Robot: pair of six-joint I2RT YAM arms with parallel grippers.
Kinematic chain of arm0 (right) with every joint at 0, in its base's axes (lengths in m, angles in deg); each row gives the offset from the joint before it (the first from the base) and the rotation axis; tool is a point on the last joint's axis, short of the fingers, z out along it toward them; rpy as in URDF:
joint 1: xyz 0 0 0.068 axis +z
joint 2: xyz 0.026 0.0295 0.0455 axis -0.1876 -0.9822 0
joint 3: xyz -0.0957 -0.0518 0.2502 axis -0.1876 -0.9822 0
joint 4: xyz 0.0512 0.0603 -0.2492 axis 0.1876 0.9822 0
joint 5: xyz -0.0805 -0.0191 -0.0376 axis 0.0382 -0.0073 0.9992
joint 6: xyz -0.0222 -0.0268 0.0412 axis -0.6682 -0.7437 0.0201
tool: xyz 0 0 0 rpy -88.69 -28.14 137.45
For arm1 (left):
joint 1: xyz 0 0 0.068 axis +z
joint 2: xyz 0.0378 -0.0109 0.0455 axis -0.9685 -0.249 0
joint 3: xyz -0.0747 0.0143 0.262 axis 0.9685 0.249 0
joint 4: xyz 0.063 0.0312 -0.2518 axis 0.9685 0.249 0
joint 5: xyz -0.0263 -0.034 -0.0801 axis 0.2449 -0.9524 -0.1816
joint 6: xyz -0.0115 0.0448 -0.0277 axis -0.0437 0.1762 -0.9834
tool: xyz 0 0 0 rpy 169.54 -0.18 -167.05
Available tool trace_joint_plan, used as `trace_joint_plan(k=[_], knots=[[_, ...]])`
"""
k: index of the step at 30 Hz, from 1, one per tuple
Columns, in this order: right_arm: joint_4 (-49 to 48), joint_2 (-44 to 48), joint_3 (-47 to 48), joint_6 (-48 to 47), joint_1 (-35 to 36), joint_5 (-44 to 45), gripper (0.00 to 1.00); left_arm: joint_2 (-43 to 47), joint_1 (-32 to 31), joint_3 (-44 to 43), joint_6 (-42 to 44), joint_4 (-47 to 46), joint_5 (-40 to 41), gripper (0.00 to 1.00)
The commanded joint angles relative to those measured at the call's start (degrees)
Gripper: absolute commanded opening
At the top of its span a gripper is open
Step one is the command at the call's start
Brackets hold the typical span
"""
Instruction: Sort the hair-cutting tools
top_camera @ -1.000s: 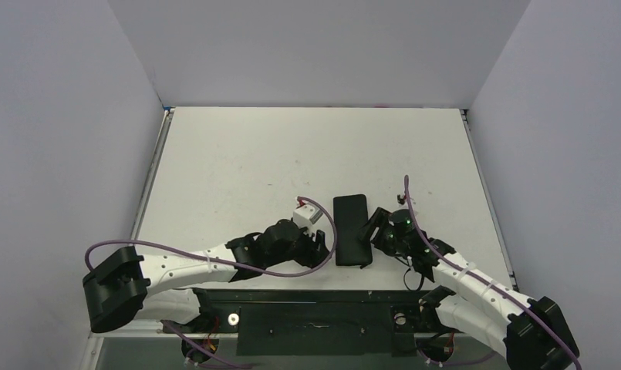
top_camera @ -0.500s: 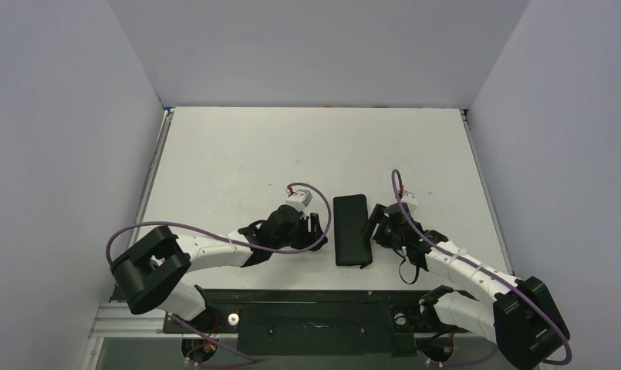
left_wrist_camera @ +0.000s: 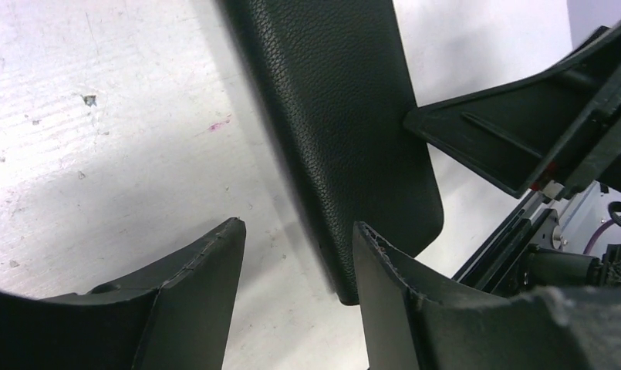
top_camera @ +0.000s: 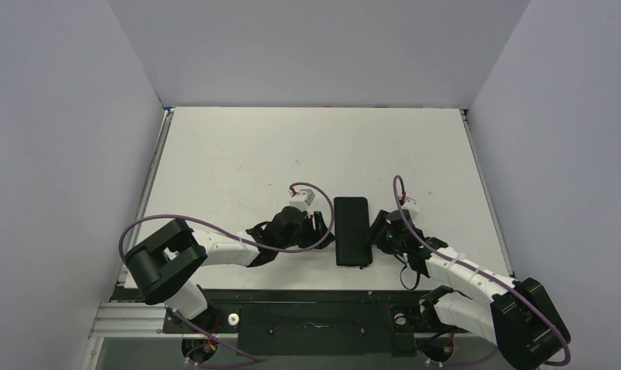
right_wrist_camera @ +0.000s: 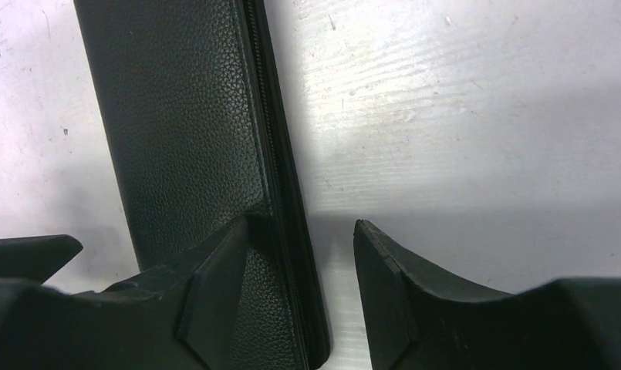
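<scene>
Mounting frame (top_camera: 315, 317): a black frame ran along the near edge of the white counter (top_camera: 291, 146) and carried both arm bases.
Left arm (top_camera: 214, 248): white and black, with a purple cable looped over it. It reached from the near left corner toward the middle of the near edge.
Right arm (top_camera: 465, 274): also white and black with a purple cable. It reached inward from the near right corner.
Left gripper (top_camera: 320, 226): it sat low, just beside the left long side of the zip case (top_camera: 351, 230). In its wrist view the jaws stood partly apart and held nothing. The case's left edge and near corner showed in the gap between them.
Right gripper (top_camera: 375, 231): it sat at the case's right long side. The jaws stood partly apart and clamped nothing. One jaw was over the case's grained top and the other over bare counter, with the zip (right_wrist_camera: 270, 146) running between them. Whether the jaw touched the case could not be told.
Zip case: flat, black and grained. It lay close to the near edge, slightly right of the middle, with its long sides running near to far, between the two grippers.
Hair-cutting tools: neither the scissors nor the comb could be made out in any view, so their place could not be told.
Counter beyond: a scuffed white surface ran on to the far edge.
Walls (top_camera: 322, 46): pale grey panels stood along the left, far and right edges.
</scene>
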Motion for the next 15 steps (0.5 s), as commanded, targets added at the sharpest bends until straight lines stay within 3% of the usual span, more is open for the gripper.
trace_joint_plan(k=[1, 15], knots=[[2.53, 2.50, -2.51, 1.98, 2.53, 3.72, 0.48, -1.70, -1.51, 0.26, -2.19, -3.56, 3.79, 0.50], [2.97, 6.79, -7.94, 17.61, 24.15, 13.19, 0.43, 1.85, -8.92, 9.19, -6.03, -5.57, 10.51, 0.48]])
